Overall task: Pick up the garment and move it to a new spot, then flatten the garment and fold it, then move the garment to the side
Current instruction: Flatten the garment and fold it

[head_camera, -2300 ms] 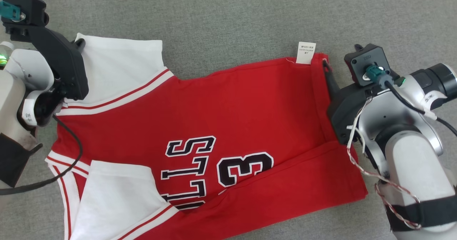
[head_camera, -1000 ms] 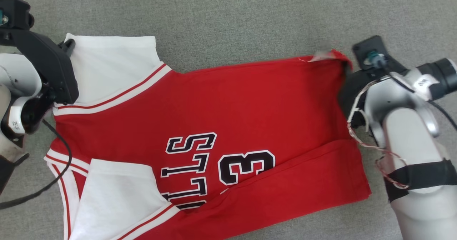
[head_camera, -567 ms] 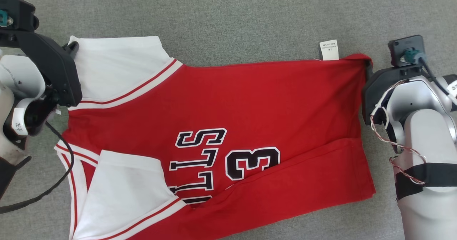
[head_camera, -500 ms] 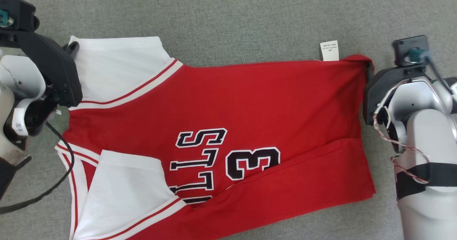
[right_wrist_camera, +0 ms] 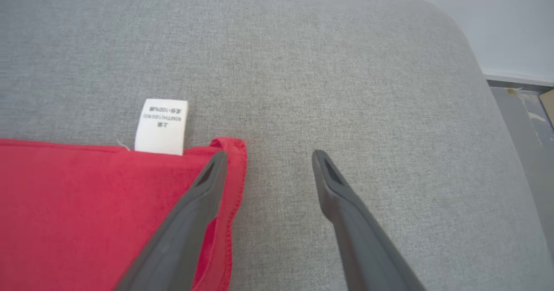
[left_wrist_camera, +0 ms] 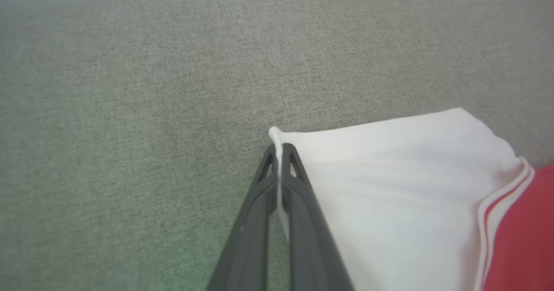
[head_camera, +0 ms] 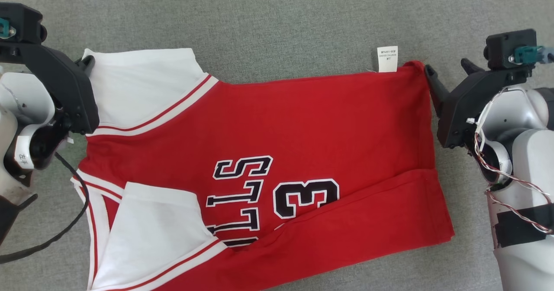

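The garment [head_camera: 303, 122] is a red jersey with white sleeves and black lettering, spread on a grey cloth surface. My left gripper [head_camera: 88, 60] is at its upper left, shut on the corner of the white sleeve [left_wrist_camera: 389, 187]; the left wrist view shows that corner pinched between the left gripper [left_wrist_camera: 279, 150] tips. My right gripper [head_camera: 447, 68] stands open just off the jersey's right hem. In the right wrist view, the right gripper [right_wrist_camera: 269, 156] has one finger over the red hem corner [right_wrist_camera: 229, 146] and the other over bare surface. A white care label [right_wrist_camera: 161, 126] pokes out from the hem.
The grey upholstered surface [head_camera: 277, 22] stretches beyond the jersey on all sides. Its rounded edge [right_wrist_camera: 489, 92] shows at the right in the right wrist view, with floor [right_wrist_camera: 526, 118] and a pale wall [right_wrist_camera: 497, 18] past it.
My right gripper is still open and has shifted a little beside the red hem corner. The hem is still curled up at its corner. My left gripper stays shut on the sleeve.
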Available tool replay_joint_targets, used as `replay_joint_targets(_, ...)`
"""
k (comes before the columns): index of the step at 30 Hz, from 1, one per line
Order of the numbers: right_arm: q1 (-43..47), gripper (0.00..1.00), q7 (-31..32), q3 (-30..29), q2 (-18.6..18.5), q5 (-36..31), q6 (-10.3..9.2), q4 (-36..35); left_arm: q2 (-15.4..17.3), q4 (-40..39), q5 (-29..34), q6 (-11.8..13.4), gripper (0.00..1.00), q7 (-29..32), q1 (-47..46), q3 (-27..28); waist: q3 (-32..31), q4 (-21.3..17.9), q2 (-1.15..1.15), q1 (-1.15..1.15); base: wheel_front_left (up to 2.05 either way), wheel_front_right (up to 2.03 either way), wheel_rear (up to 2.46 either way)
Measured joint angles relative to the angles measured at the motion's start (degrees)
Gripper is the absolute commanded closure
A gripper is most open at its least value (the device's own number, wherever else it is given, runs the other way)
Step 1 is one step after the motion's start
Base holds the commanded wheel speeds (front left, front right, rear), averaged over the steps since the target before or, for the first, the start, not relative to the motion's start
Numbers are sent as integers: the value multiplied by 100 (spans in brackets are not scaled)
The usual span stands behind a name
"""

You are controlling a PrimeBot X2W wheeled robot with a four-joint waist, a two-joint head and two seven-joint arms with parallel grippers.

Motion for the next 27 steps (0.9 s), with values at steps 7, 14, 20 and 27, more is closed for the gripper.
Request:
replay_joint_targets(7, -138, 0, 508, 374, -156, 44, 0, -190, -3, -3, -1, 1, 100, 1, -1, -7, 15, 5, 0, 0, 0, 0, 0)
replay_joint_targets(14, -775, 58, 1111, 726, -274, -170, 0, 237, -94, 31, 2, -47, 100, -8, -58, -52, 107, 106, 0, 0, 0, 0, 0)
replay_joint_targets(20, -953, 59, 1544, 818, -334, -226, 0, 296, -169, 108, 9, -134, 100, -62, -134, -80, 179, 201, 0, 0, 0, 0, 0)
replay_joint_targets(27, -793, 56, 1815, 783, -375, -71, 0, 86, -196, 247, -1, -256, 100, -119, -198, -86, 229, 254, 0, 0, 0, 0, 0)
